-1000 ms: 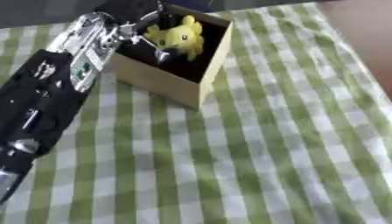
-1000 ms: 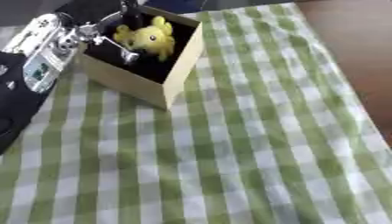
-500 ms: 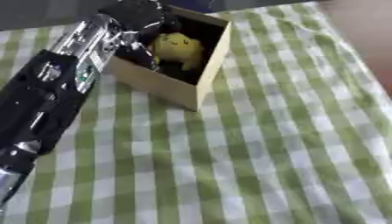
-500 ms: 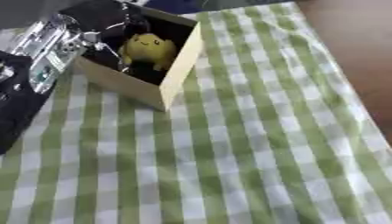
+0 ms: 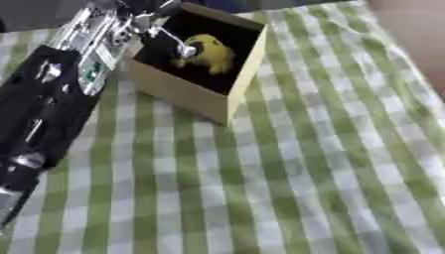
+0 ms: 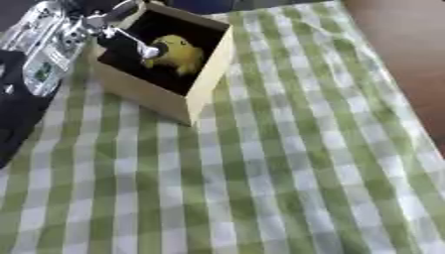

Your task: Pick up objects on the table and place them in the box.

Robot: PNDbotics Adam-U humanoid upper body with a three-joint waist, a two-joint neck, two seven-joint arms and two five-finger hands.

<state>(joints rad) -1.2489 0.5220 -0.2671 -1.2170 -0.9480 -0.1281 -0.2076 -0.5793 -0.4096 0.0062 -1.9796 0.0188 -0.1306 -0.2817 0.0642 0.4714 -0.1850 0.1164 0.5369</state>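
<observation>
A tan cardboard box (image 5: 187,94) with a dark inside stands at the upper left of the checked cloth. In it lies a yellow plush toy (image 5: 213,52), clear of the box's right wall. My left hand (image 5: 143,20) hovers over the box's far left corner, its arm coming in along the left side. One thin finger (image 5: 174,42) reaches down into the box, and its silver tip sits just beside the toy's left side. The fingers look spread, not curled round the toy. My right hand shows in neither view.
My black and silver left forearm (image 5: 52,94) covers the cloth left of the box. The green and white checked cloth (image 5: 287,173) stretches in front and to the right. A brown surface (image 6: 408,44) borders the cloth's right edge.
The toy, held above the box opening a second ago, went down into the box and now lies there. My left hand's fingers have come off it and opened wider.
</observation>
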